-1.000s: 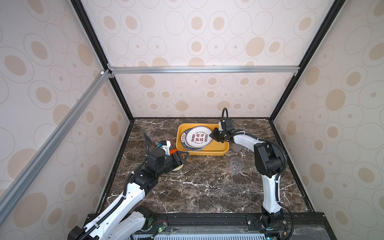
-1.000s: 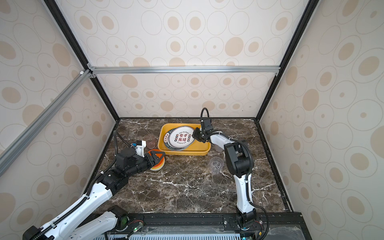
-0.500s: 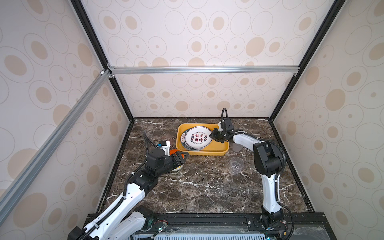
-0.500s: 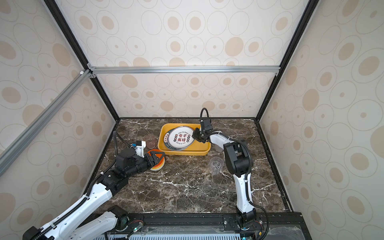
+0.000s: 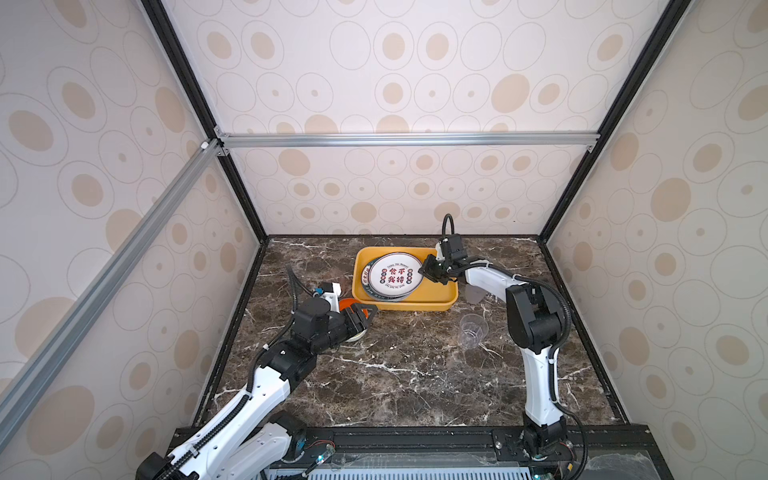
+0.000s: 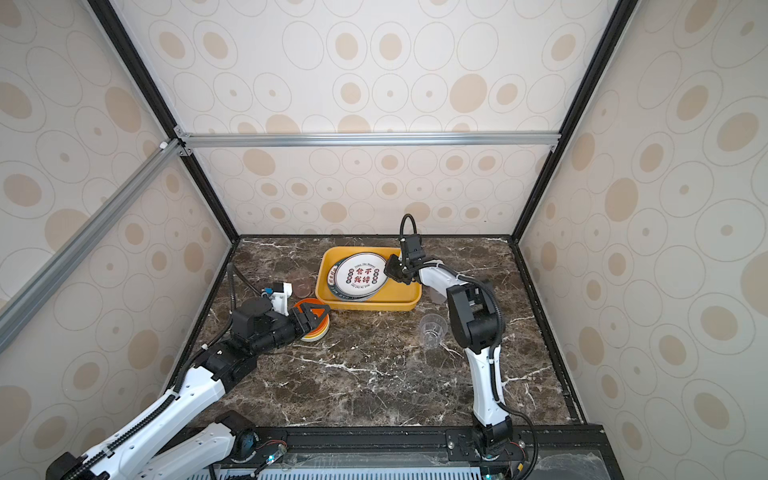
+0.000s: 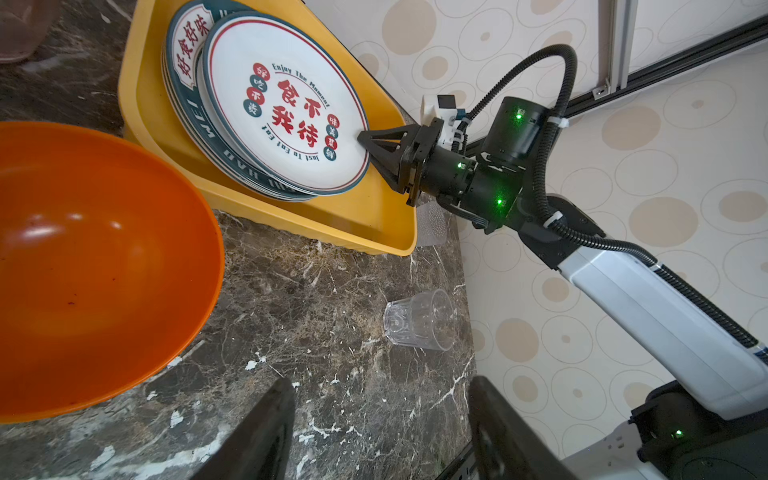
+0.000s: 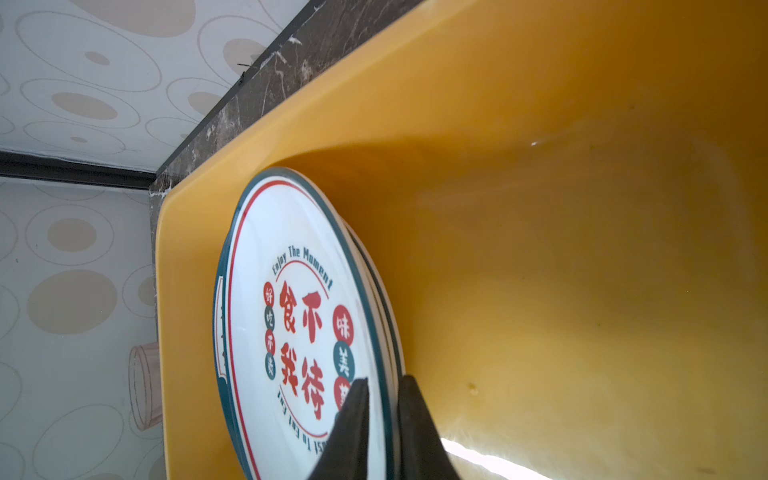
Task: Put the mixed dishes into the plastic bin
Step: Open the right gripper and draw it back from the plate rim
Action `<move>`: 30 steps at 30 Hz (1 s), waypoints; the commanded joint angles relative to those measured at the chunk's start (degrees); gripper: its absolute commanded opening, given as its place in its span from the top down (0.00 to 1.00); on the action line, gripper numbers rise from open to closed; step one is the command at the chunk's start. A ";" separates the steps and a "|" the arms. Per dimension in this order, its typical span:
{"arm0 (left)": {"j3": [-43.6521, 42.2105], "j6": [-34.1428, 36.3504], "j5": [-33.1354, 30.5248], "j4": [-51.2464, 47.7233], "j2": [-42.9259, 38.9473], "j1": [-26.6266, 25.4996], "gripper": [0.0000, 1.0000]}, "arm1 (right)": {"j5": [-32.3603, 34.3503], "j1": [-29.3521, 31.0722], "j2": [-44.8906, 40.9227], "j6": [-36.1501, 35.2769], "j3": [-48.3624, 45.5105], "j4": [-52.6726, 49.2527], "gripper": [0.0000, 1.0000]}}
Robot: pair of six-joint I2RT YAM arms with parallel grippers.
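My right gripper (image 5: 430,272) has narrowed onto the rim of the round white dark-rimmed plate (image 5: 392,275), stacked inside the shallow yellow plastic bin (image 5: 415,305); release seems next; my left gripper (image 5: 365,312) gapes, empty.

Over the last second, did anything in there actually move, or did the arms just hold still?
The top plate slid slightly left. The right end effector still pinches the rim of the top plate inside the yellow bin. The left end effector still waits open beside the orange bowl. The clear cup stands on the table where it was.
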 commanded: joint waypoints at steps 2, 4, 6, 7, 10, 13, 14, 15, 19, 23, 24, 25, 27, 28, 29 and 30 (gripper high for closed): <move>-0.22 -0.66 -0.10 1.08 -1.18 0.37 0.34 | -0.43 0.67 1.90 -0.33 2.64 -1.49 0.83; -0.24 -0.65 -0.17 0.92 -1.35 0.38 0.34 | -0.42 0.72 2.02 -0.24 2.71 -1.58 0.82; -0.29 -0.65 -0.24 0.84 -1.35 0.39 0.34 | -0.56 0.74 2.28 -0.24 2.94 -1.58 0.80; -0.26 -0.65 -0.23 0.91 -1.40 0.45 0.34 | -0.67 0.78 2.47 -0.33 3.20 -1.99 0.80; -0.36 -0.74 -0.13 1.12 -1.21 0.40 0.34 | -0.69 0.91 2.52 -0.58 3.35 -2.39 0.78; -0.38 -0.79 -0.04 1.37 -1.08 0.40 0.34 | -0.50 0.91 2.25 -0.98 3.46 -3.00 0.75; -0.43 -0.73 0.05 1.43 -1.01 0.37 0.34 | -0.23 0.90 2.22 -1.07 3.52 -3.28 0.74; -0.44 -0.79 0.08 1.61 -0.88 0.37 0.34 | -0.08 0.91 1.99 -1.12 3.52 -3.46 0.74; -0.42 -0.79 0.33 1.96 -0.60 0.40 0.34 | 0.62 0.90 0.89 -1.85 3.40 -4.72 0.73; -0.13 -0.35 0.19 1.74 -0.38 0.44 0.34 | 1.72 0.96 -1.80 -3.55 2.69 -7.60 0.73; -0.08 -0.16 0.03 1.49 -0.34 0.38 0.34 | 2.02 0.94 -2.59 -4.17 2.55 -8.55 0.73; 0.07 0.04 -0.10 1.28 -0.36 0.40 0.34 | 2.19 0.99 -3.38 -4.71 2.35 -9.36 0.72; 0.74 0.80 -0.75 0.28 -0.05 0.40 0.34 | 2.54 1.02 -5.37 -5.86 1.73 -11.23 0.71; 1.22 1.31 -1.08 -0.38 0.02 0.38 0.34 | 2.59 1.29 -6.33 -6.37 1.33 -11.86 0.71; 1.96 2.02 -1.78 -1.53 0.19 0.38 0.34 | 2.50 1.44 -7.40 -6.92 0.90 -12.55 0.71; 2.83 2.90 -2.68 -2.95 0.42 0.39 0.33 | 2.22 1.61 -8.61 -7.42 0.49 -13.26 0.70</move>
